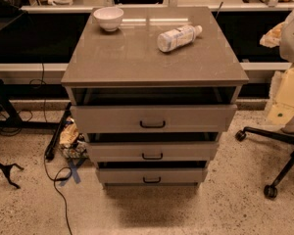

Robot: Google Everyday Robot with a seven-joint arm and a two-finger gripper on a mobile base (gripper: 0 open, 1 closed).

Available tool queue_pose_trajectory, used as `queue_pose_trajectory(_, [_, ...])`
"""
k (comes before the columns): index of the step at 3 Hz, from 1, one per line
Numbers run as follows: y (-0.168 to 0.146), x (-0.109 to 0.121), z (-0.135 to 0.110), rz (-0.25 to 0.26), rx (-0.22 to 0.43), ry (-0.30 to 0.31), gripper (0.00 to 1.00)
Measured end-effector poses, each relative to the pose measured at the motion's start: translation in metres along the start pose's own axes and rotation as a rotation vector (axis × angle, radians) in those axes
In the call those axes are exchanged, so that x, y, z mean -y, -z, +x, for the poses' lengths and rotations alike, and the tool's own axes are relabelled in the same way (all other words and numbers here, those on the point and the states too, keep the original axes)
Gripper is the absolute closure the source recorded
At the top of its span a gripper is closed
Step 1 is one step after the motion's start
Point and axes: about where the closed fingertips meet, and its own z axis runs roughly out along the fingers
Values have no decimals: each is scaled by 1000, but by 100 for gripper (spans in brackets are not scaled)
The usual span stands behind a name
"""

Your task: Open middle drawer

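A grey-beige cabinet (152,58) with three drawer fronts stands in the centre of the camera view. The middle drawer (186,152) is the low flat front between the taller top front (196,117) and the narrowest bottom front (181,176). Its small dark bar handle (152,156) sits at its centre. A dark gap shows above each front. My right gripper, a pale, bulky shape (290,82), fills the right edge, well right of the cabinet.
On the cabinet top rest a white bowl (108,17) at the back left and a plastic bottle (178,37) lying on its side. An office chair base (277,146) stands at the right. Cables (59,180) and a crumpled bag (70,137) lie on the floor at the left.
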Motion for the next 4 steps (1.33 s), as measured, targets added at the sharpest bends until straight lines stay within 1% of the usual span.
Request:
queue_pose_trajectory(1, [0,0,0,0,0,0,0])
queue_pose_trajectory(2, [-1,-3,6,-11,30,0,0])
queue_pose_trajectory(3, [-45,-15,28,-92,114,-17,0])
queue_pose_trajectory(4, [-109,-35,44,-197,207,-18,0])
